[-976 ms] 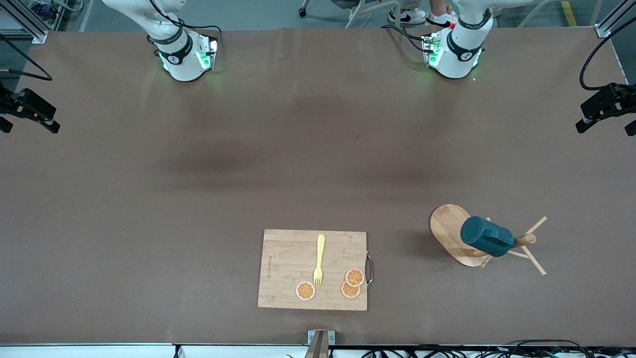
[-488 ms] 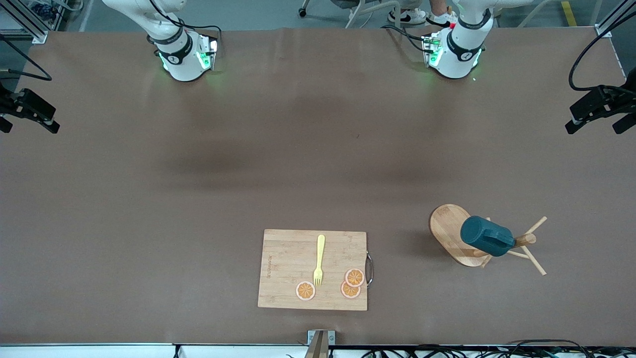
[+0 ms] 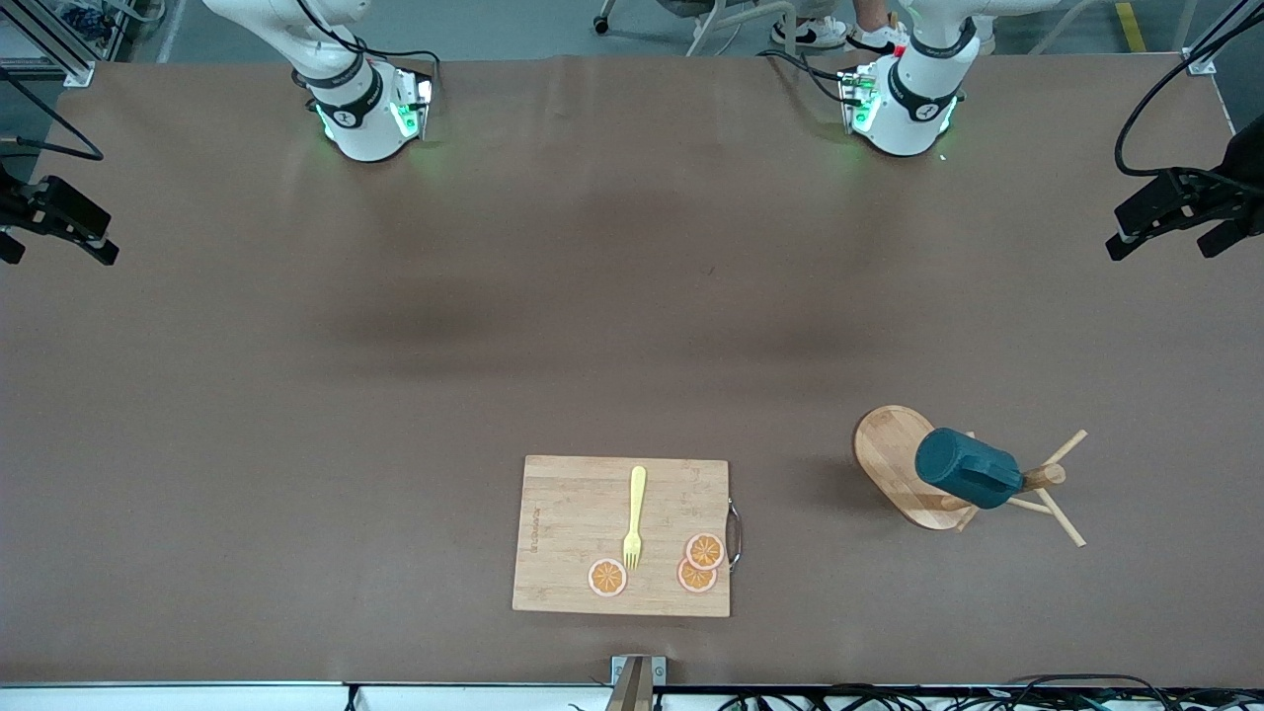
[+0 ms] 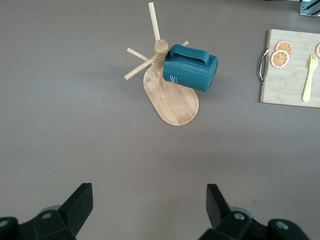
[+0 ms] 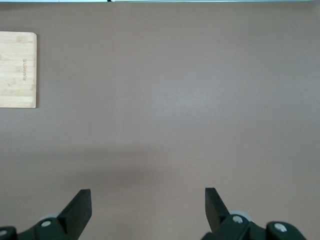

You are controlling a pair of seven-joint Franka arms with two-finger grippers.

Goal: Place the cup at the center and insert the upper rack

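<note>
Front view: cup hangs tilted on upper rack, which stands on the bench toward left arm's end, w/ thin pegs crossing the pole. Cutting board sits beside the rack, more toward bench middle, near the camera edge; yellow fork and 3 orange slices lie on it. Left claw hangs over the bench edge at left arm's end, right claw over the edge at right arm's end.

Left wrist view: left claw spread wide, nothing between fingers; rack w/ cup and the board's handle end show below it.

Right wrist view: right claw also spread, over bare bench; a corner of the board visible.
</note>
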